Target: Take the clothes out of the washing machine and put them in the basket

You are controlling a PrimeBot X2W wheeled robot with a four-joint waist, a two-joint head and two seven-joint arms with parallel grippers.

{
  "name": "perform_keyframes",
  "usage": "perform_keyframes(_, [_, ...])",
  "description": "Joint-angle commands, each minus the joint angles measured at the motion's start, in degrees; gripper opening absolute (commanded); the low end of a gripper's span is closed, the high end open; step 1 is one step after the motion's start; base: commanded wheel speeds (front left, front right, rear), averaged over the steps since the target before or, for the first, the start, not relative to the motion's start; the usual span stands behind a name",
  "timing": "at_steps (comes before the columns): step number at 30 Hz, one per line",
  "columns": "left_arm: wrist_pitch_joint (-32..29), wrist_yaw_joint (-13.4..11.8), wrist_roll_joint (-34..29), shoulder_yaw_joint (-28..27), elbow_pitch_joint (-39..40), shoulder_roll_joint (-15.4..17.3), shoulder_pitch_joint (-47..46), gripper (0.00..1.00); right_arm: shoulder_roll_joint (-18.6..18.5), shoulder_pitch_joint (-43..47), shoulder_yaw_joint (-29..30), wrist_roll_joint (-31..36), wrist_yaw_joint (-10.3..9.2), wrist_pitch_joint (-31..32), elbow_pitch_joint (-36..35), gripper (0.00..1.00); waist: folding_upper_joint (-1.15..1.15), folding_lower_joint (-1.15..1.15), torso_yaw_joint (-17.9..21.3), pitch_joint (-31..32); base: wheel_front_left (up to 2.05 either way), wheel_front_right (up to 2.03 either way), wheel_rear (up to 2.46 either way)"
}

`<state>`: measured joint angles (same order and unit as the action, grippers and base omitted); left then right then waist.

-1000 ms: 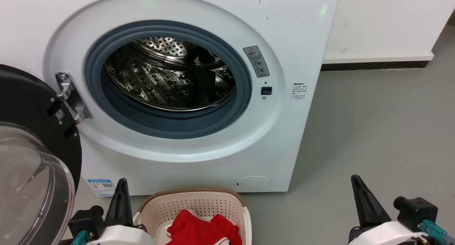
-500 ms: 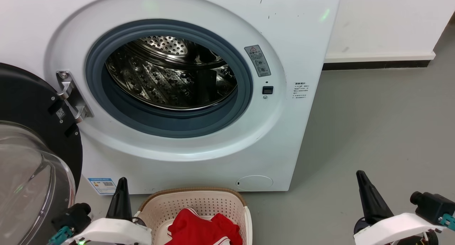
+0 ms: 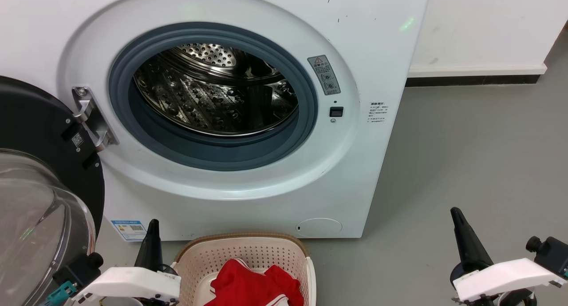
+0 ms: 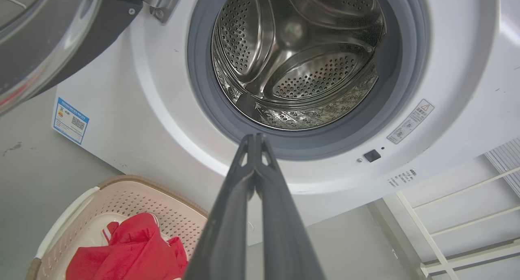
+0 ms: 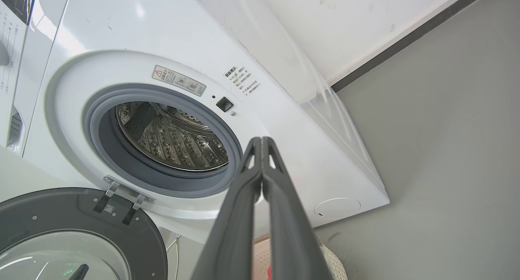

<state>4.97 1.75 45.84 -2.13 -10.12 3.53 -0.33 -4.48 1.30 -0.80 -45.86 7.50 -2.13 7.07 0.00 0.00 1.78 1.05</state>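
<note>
Holding both arms low and well apart, I have my left claw (image 3: 153, 228) at the lower left of the head view and my right claw (image 3: 457, 217) at the lower right. Each one points its dark fingers up and forward at the washing machine (image 3: 355, 53). The left claw is clenched: in the left wrist view its two fingers (image 4: 227, 215) press together along their length and meet at the tips, with nothing between them. The right claw is clenched the same way, its fingers (image 5: 239, 215) closed on nothing. My left claw stands just beside the basket (image 3: 242, 238), on its left side. My right claw hangs over bare grey floor (image 3: 466, 164), well apart from the basket and off to the right of the machine.

The clothes (image 3: 253, 284) lie in the basket, which sits on the floor close in front of the machine, below the round opening. They are a bunched red heap with a bit of white stripe showing at the upper left edge. The heap spreads from side to side across the basket, and I cannot make out any clear long axis or which way a garment points. The bottom edge of the head view cuts the heap off.

The drum (image 3: 213, 93) shows only bare perforated steel inside the grey rubber ring (image 3: 208, 157). The door (image 3: 40, 119) stands swung open to my left.
</note>
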Motion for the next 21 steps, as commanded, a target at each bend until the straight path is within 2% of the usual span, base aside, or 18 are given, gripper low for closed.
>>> perform_keyframes(1, [-0.5, 0.5, 1.9, -0.4, 0.4, 0.2, -1.7, 0.00, -0.5, -1.9, 0.2, -2.2, 0.00, 0.2, -0.3, 0.00, 0.00, 0.00, 0.0, 0.0, 0.00, 0.00, 0.00])
perform_keyframes(21, [-4.0, 2.2, 15.9, -1.7, -1.0, -0.1, -3.2, 0.00, -0.6, -3.7, 1.4, -17.0, 0.00, 2.1, 1.9, 0.00, 0.00, 0.00, -0.5, -0.3, 0.00, 0.00, 0.00])
